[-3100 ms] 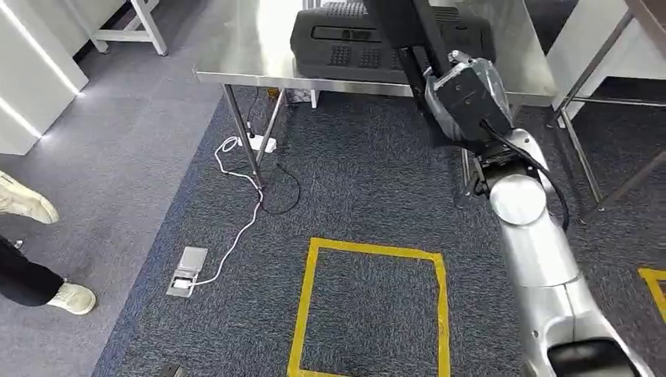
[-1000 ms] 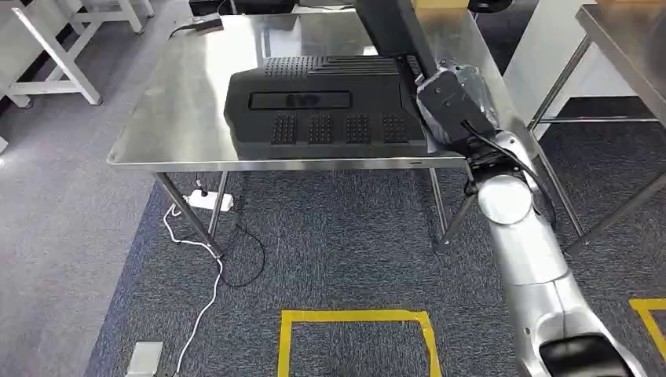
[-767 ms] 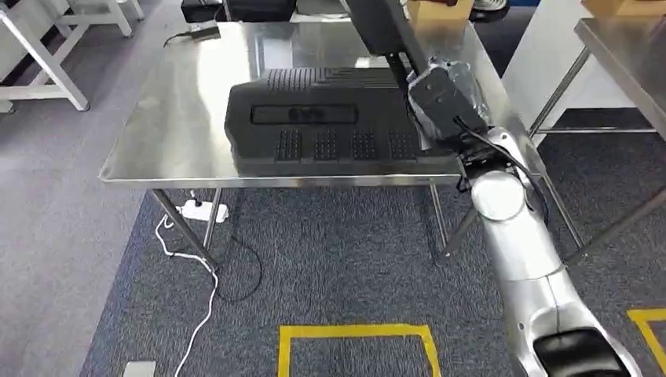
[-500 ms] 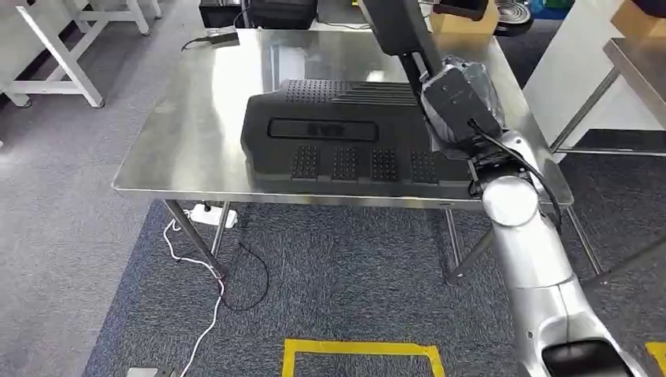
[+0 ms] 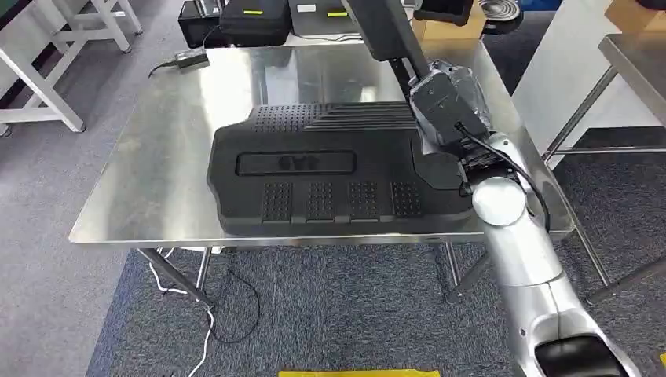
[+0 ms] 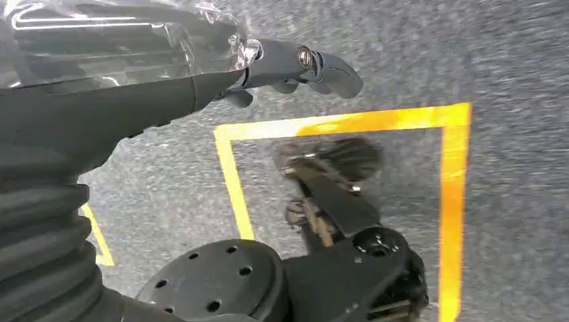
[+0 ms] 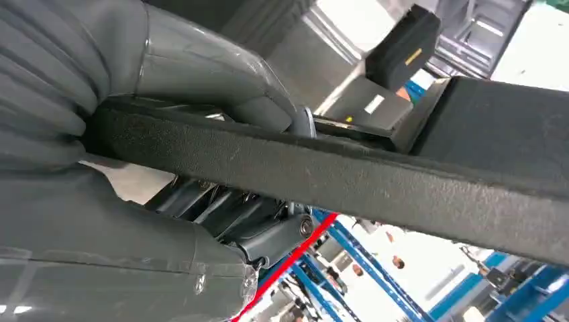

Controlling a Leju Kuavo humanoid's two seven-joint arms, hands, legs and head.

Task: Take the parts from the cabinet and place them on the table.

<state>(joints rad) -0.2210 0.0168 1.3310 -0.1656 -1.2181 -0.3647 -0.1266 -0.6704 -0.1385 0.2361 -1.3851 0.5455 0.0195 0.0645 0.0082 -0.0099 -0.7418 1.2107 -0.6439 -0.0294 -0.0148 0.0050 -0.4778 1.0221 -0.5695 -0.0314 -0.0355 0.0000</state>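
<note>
My right hand (image 5: 444, 98) hangs above the right side of the steel table (image 5: 157, 157) and grips a long black part (image 5: 381, 27) that slants up and away from it. In the right wrist view the thumb and fingers (image 7: 201, 74) clamp this part's dark, rough edge (image 7: 376, 181). A large black moulded part (image 5: 330, 169) with ribbed and studded patches lies flat on the table, just left of and below the hand. My left hand (image 6: 295, 64) hangs over the grey carpet, fingers stretched out and holding nothing.
Black cases (image 5: 251, 20) and a cardboard box (image 5: 444, 23) stand past the table's far edge. White table legs (image 5: 47, 55) are at the left, and another steel table (image 5: 636, 55) at the right. A cable (image 5: 212, 322) lies under the table. Yellow floor tape (image 6: 456, 201) marks the carpet.
The whole view has shifted: the camera has come closer and the table now lies nearer and lower in the picture. My right hand still holds the long black part.
</note>
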